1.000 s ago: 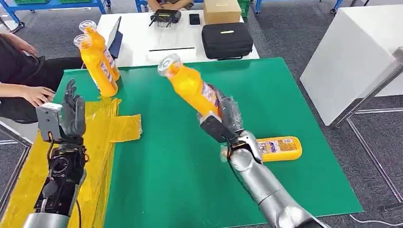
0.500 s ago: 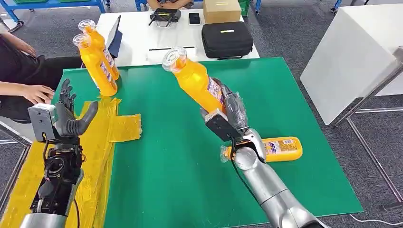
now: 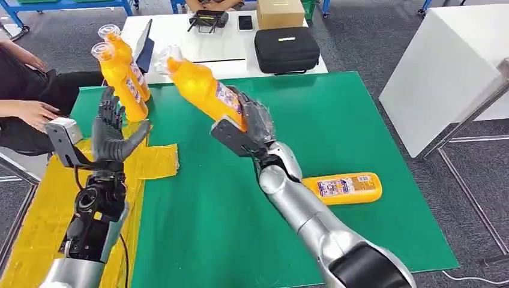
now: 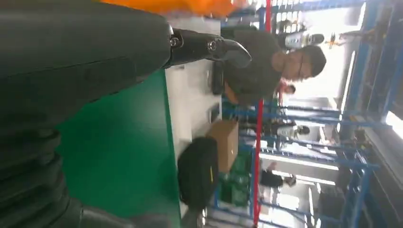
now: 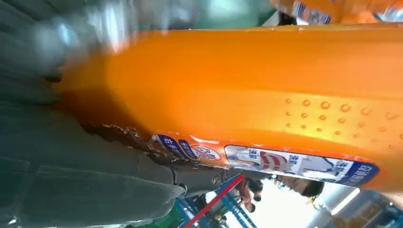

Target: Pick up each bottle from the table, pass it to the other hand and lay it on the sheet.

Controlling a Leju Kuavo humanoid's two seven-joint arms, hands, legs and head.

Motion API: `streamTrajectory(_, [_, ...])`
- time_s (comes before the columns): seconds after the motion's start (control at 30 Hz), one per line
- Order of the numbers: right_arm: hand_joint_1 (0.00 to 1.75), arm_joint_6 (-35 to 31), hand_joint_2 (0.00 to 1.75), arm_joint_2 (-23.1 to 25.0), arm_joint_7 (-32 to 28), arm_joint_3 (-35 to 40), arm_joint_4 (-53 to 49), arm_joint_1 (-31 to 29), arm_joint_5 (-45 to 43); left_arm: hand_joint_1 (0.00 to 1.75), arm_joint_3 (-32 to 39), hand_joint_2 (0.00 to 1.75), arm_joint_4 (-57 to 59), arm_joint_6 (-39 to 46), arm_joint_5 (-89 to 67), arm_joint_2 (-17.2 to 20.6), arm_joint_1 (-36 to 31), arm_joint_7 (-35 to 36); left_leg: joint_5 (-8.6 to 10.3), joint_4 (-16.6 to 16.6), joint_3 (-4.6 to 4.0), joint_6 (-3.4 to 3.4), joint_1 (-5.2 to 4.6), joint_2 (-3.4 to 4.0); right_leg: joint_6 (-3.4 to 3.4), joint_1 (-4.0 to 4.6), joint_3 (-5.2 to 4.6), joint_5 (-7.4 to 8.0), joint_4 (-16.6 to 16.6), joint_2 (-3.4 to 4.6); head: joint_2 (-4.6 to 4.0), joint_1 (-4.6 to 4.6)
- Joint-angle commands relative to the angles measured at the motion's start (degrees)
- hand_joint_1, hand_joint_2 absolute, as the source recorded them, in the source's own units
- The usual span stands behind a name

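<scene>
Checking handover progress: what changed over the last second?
The right hand carried its bottle across the mat toward the left hand, which rose and moved to meet it. No handover yet. The two standing bottles and the lying bottle stayed put.

Labels everywhere, but nothing legible. The held bottle (image 5: 247,80) carries a blue, white and red label (image 5: 294,164) with small characters too blurred to make out. The bottle lying on the table (image 3: 342,188) shows a label (image 3: 331,186) whose print is too small to read.
</scene>
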Motion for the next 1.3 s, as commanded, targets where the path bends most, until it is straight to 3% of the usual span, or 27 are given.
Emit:
streamTrajectory(0.03, [1.75, -1.01, 1.75, 2.88, 1.1, 3.43, 12.23, -7.92, 0.9, 0.0, -1.74, 1.75, -0.32, -1.07, 3.23, -3.17, -2.21, 1.63, -0.18, 0.11, 0.16, -0.06, 0.02, 0.01, -0.06, 0.04, 0.18, -0.17, 0.09, -0.07, 0.0, 0.0])
streamTrajectory(0.53, [1.75, -2.34, 1.75, 4.32, 3.65, 5.0, 13.44, -8.28, 4.57, 0.0, -3.98, 1.75, -1.44, -3.9, 7.15, -6.15, -3.13, 4.47, -0.11, 0.07, 0.01, -0.07, 0.0, -0.08, -0.07, -0.03, 0.07, -0.11, 0.04, -0.14, 0.0, -0.02])
streamTrajectory(0.83, [1.75, -3.33, 1.75, 4.46, 7.6, 10.76, 13.2, -9.07, 7.7, 0.0, -5.42, 1.75, -0.11, -4.39, 7.72, -7.25, -4.36, 4.51, -0.12, 0.07, 0.04, -0.07, 0.01, -0.1, -0.07, -0.01, 0.1, -0.13, 0.04, -0.16, 0.0, -0.02])
streamTrajectory(0.97, [1.75, -3.99, 1.75, 4.46, 11.65, 18.76, 13.25, -9.9, 10.77, 0.0, -6.55, 1.75, 1.37, -3.92, 7.96, -8.14, -5.15, 5.21, -0.07, 0.04, -0.01, -0.05, -0.02, -0.08, -0.05, -0.04, 0.04, -0.09, 0.02, -0.12, 0.0, 0.0])
streamTrajectory(1.0, [1.75, -2.25, 1.75, 4.46, 13.0, 21.05, 11.8, -9.19, 7.8, 0.0, -7.33, 1.75, 1.63, 0.31, 4.53, -8.36, -5.52, 3.44, -0.16, 0.1, 0.09, -0.08, 0.01, -0.09, -0.08, -0.01, 0.15, -0.17, 0.07, -0.16, 0.0, -0.02])
streamTrajectory(1.07, [1.75, -6.01, 1.75, 4.46, 15.05, 25.08, 13.9, -10.46, 11.45, 0.0, -6.87, 1.75, 0.92, 0.63, 5.63, -8.82, -5.32, 3.27, -0.18, 0.1, 0.13, -0.1, 0.02, -0.12, -0.1, 0.01, 0.19, -0.2, 0.07, -0.2, 0.0, 0.0])
streamTrajectory(1.2, [1.75, -3.14, 1.75, 4.46, 18.38, 33.83, 11.97, -8.92, 9.18, 0.0, -7.98, 1.75, 1.91, 1.01, 6.72, -9.7, -5.96, 5.45, -0.13, 0.06, 0.1, -0.08, 0.01, -0.1, -0.09, 0.0, 0.14, -0.16, 0.03, -0.18, 0.0, -0.02])
streamTrajectory(1.3, [1.75, -3.41, 1.75, 4.46, 19.34, 35.86, 11.3, -8.53, 8.24, 0.0, -8.14, 1.75, 2.24, 1.07, 7.25, -10.07, -6.2, 5.6, -0.14, 0.04, 0.12, -0.07, 0.01, -0.09, -0.08, 0.01, 0.16, -0.16, 0.0, -0.17, 0.0, -0.02])
